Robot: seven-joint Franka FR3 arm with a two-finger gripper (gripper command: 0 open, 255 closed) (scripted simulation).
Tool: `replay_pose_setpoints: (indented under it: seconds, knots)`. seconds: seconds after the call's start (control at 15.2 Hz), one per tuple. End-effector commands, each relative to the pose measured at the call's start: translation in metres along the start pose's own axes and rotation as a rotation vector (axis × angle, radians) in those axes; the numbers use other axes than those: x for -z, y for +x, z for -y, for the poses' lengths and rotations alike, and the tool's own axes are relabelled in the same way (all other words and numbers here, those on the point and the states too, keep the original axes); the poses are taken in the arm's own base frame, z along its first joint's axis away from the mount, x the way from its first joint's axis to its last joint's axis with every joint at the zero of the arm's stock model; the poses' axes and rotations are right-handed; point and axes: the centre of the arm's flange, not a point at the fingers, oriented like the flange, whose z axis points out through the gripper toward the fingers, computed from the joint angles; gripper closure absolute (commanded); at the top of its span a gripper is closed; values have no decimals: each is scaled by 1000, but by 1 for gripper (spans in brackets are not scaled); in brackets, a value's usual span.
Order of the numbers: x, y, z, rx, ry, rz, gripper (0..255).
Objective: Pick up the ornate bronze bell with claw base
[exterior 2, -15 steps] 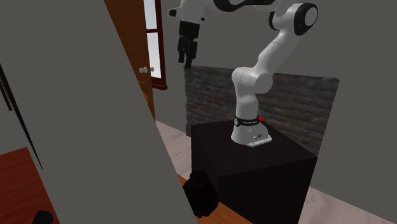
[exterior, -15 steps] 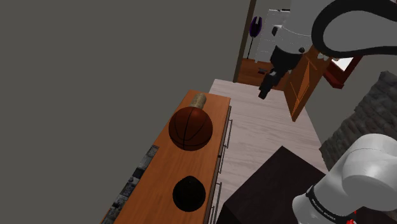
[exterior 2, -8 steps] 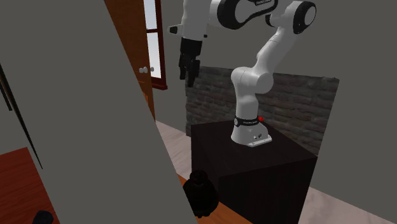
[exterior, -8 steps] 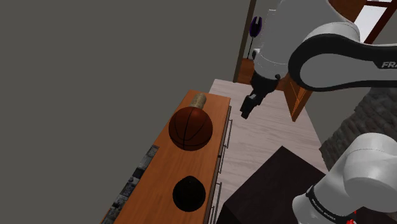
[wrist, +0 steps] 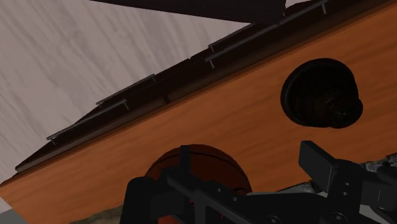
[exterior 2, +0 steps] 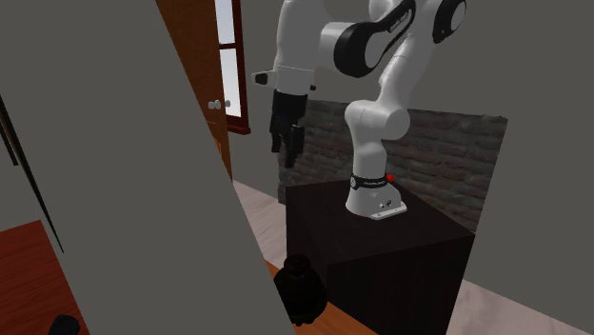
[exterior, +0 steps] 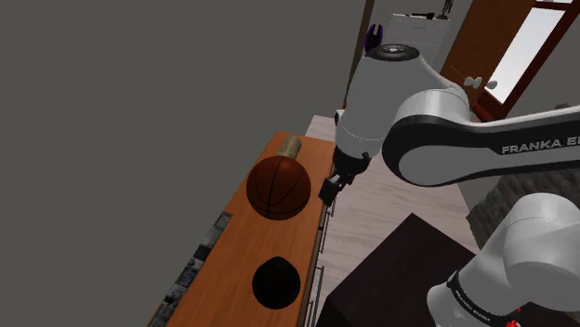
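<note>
Shoulder camera high over dresser (exterior: 234, 265), second low, facing stand (exterior 2: 405, 257)

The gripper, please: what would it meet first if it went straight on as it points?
Likely the basketball, right ahead of the gripper in the wrist view, or the dresser top; depth is unclear.

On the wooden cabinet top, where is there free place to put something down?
The widest bare patch of the cabinet top lies between the basketball and the dark bell. A narrow strip runs along the drawer-side edge. The far end is crowded: a small tan cylinder stands close behind the ball.
</note>
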Motion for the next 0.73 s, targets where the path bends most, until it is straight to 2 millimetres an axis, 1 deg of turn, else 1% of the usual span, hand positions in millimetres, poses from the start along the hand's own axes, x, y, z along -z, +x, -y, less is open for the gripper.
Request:
replay_pose_setpoints:
  seconds: [0.0, 0.66]
  knots:
    - [-16, 1, 21, 1, 9, 1, 0]
    - [-91, 14, 124, 12, 44, 8, 0]
